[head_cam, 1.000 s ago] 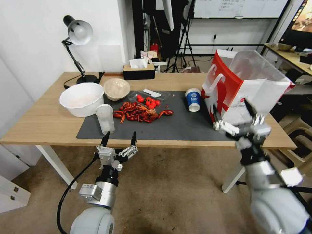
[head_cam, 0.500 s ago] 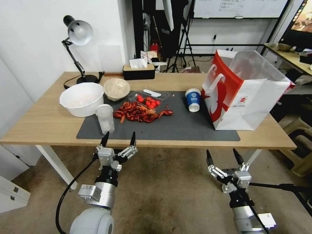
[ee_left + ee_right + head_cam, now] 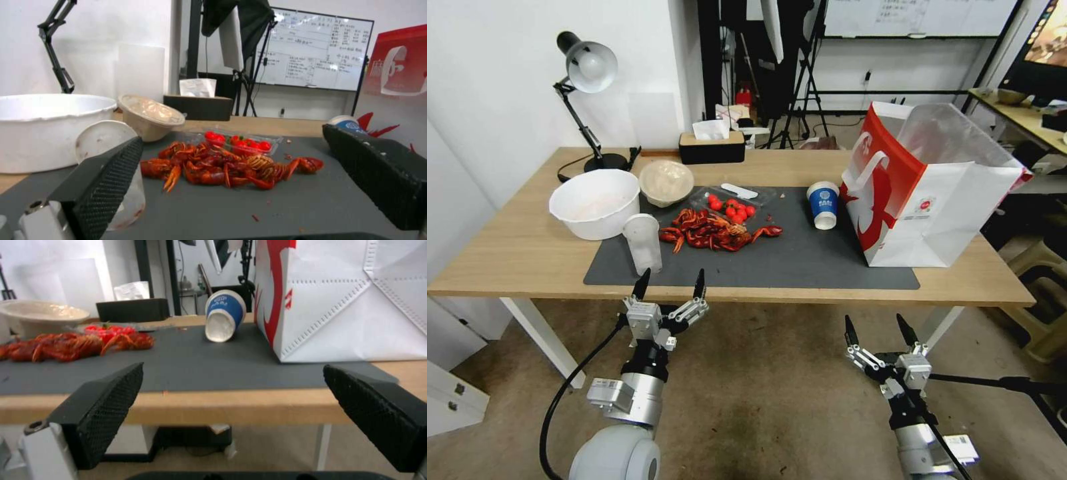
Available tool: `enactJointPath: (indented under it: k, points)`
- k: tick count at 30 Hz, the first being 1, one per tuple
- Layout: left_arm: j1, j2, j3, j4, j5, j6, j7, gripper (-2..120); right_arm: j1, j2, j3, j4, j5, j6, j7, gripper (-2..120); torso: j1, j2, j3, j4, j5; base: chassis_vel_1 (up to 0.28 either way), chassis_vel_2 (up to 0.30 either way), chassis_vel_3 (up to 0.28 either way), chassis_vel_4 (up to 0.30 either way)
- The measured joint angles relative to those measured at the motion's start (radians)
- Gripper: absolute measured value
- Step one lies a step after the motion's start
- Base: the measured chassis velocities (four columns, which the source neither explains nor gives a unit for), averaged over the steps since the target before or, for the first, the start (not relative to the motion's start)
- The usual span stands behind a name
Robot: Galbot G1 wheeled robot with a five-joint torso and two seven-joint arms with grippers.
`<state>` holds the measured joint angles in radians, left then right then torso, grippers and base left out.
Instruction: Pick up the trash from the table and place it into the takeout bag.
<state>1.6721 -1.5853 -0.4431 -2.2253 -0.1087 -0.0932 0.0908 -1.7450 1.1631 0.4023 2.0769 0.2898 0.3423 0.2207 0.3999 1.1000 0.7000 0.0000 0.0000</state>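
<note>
Takeout bag (image 3: pixel 940 200) stood upright at table's (image 3: pixel 514 253) right end. Blue paper cup (image 3: pixel 823 205), translucent plastic cup (image 3: pixel 643 244), beige lidded bowl (image 3: pixel 666 181) left on table; judged unfinished. Left gripper (image 3: pixel 670 284) and right gripper (image 3: pixel 878 330) held spread, empty, at table's near edge.

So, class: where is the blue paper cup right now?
In the head view the blue paper cup lies on its side on the dark grey mat, right of the crayfish shells and just left of the takeout bag.
</note>
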Motion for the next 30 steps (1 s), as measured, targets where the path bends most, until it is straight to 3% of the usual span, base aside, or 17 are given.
enactJointPath:
  k: [8,12,20,30]
  points:
    - [-0.011,0.000,0.011,0.009,0.002,0.001,0.001,100,0.187,-0.057,-0.057,0.056,0.107,-0.186,0.132,100,0.000,0.000,0.000,0.0002,0.0000,0.000,0.000,0.000,0.000]
    - [-0.016,-0.001,0.017,0.013,0.004,0.003,0.003,100,0.249,-0.078,-0.074,0.056,0.161,-0.234,0.159,100,0.000,0.000,0.000,0.0000,0.0000,0.000,0.000,0.000,0.000]
    - [-0.019,-0.010,0.020,0.023,0.015,0.004,0.007,100,0.526,-0.148,-0.192,-0.034,0.356,-0.336,0.202,100,0.000,0.000,0.000,0.0000,0.0000,0.000,0.000,0.000,0.000]
    - [-0.023,-0.023,0.020,0.035,0.028,0.004,0.007,100,0.838,-0.127,-0.384,-0.200,0.431,-0.433,0.334,100,0.000,0.000,0.000,0.0001,0.0000,0.000,0.000,0.000,0.000]
